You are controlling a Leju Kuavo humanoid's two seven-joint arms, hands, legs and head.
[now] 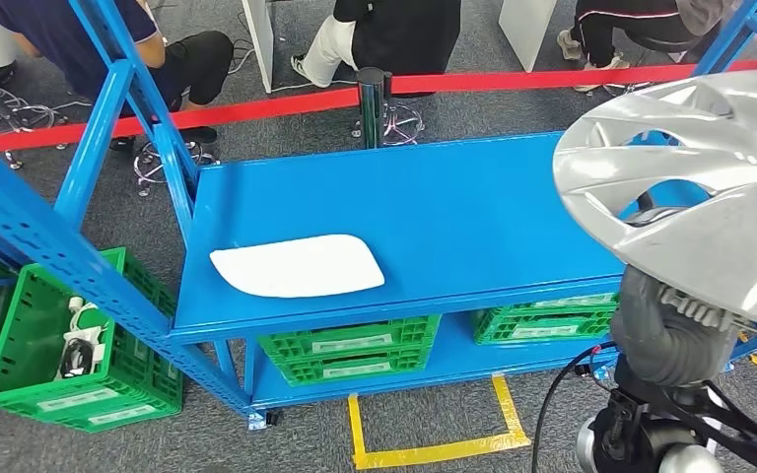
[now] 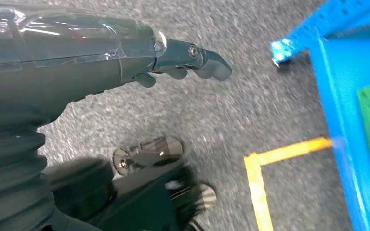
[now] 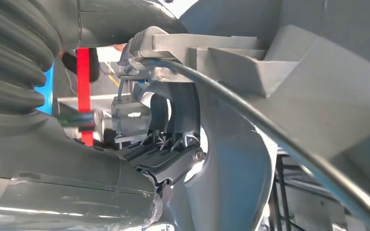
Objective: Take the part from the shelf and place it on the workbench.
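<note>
Silver wheel cover (image 1: 695,187) in right hand (image 1: 662,330), white panel (image 1: 298,266) on blue shelf (image 1: 434,197)

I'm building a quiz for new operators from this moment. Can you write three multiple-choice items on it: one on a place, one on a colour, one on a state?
1. Where does the white flat part lie?
A. in a green crate
B. on the blue shelf top, toward its front left
C. on the carpet

2. What colour are the crates under the shelf top?
A. green
B. red
C. white

3. What is the right hand doing?
A. hanging with nothing in it
B. resting on the shelf
C. holding the silver wheel cover up above the shelf's right end

Answers: 1 B, the white part sits on the bare blue top near the front edge. 2 A, the crates on the lower level are green. 3 C, the hand grips the cover from below in the head view, and the right wrist view shows its fingers against the cover's back.
</note>
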